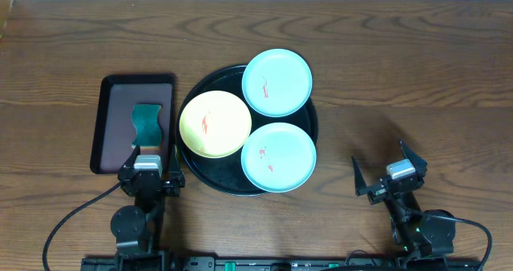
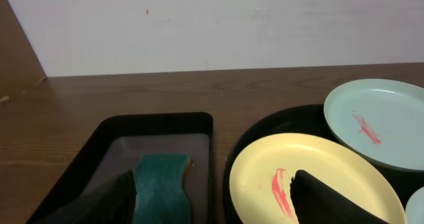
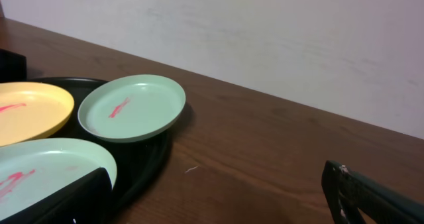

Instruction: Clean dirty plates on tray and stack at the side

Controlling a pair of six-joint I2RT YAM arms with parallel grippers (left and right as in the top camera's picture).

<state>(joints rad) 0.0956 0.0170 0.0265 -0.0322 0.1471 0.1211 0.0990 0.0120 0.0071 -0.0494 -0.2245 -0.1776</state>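
Observation:
The round black tray [image 1: 202, 86] holds three plates, each with red smears. A yellow plate [image 1: 215, 124] lies at its left, a pale blue-green plate [image 1: 277, 82] at the back right, and another blue-green plate [image 1: 278, 157] at the front right. My left gripper [image 1: 149, 155] is open and empty at the front left, between the maroon tray and the black tray. In the left wrist view it [image 2: 212, 197] spans the sponge and the yellow plate [image 2: 311, 171]. My right gripper [image 1: 390, 163] is open and empty over bare table, right of the plates; it also shows in the right wrist view [image 3: 215, 191].
A rectangular dark maroon tray [image 1: 108, 127] at the left holds a green sponge [image 1: 147, 121], also seen in the left wrist view [image 2: 161, 184]. A pale wall runs behind the table's far edge. Cables trail from both arm bases at the front edge.

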